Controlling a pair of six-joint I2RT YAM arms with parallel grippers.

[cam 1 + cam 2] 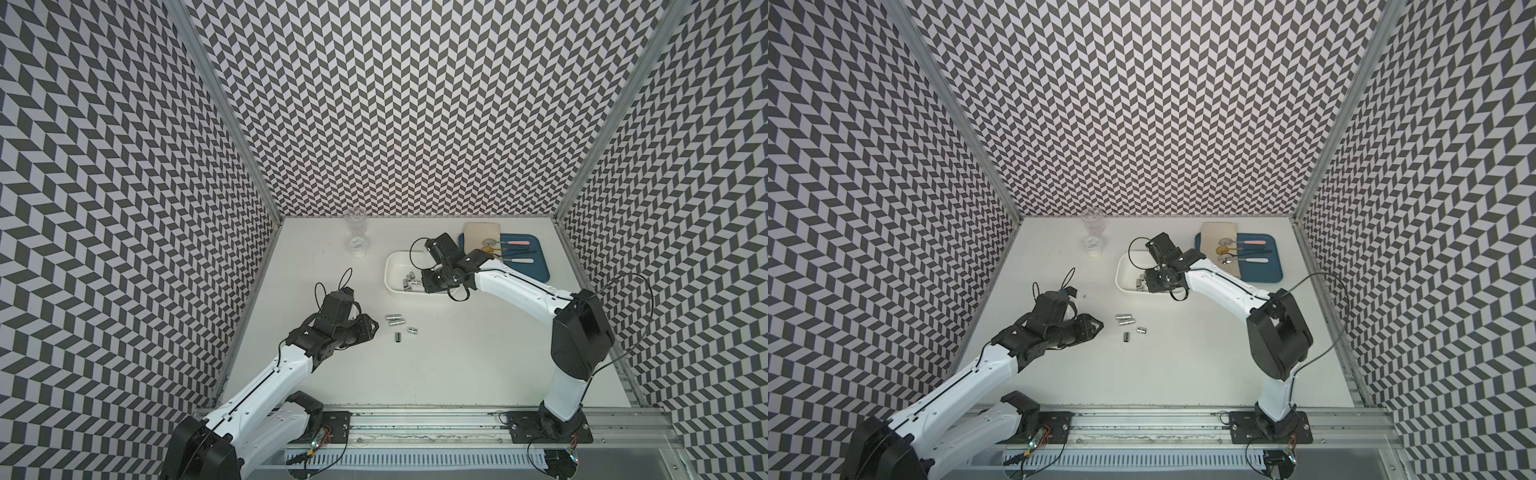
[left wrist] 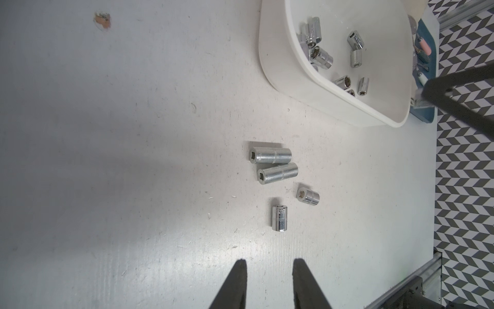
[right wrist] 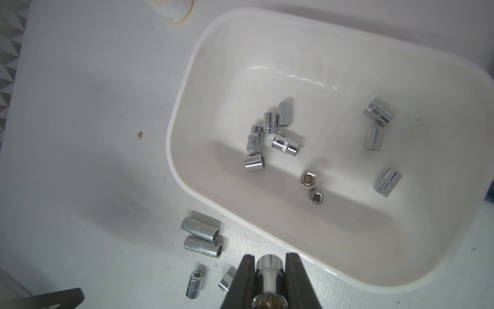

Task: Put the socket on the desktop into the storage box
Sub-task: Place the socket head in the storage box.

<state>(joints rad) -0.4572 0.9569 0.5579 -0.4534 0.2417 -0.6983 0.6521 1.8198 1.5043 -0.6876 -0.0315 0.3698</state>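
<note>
There's the right gripper (image 3: 269, 258) clamped tight on a chrome socket (image 3: 268, 278), hanging about over the near rim of the box (image 3: 171, 149) — whether it's clear inside that rim I can't tell. The box sits toward the back edge of the worktop (image 1: 457, 365), with ten or so stowed sockets (image 3: 286, 145) scattered on its floor. The left gripper (image 2: 270, 263) is partly open with nothing in it, hovering just short of four loose sockets (image 2: 276, 172) near the worktop's middle, the two long ones touching. The danger now — let go too soon and that round, slick socket clips the rim and rolls off across the worktop. Drop it from height and it may bounce off those inside. And that touching pair: grab one, the other could roll
</note>
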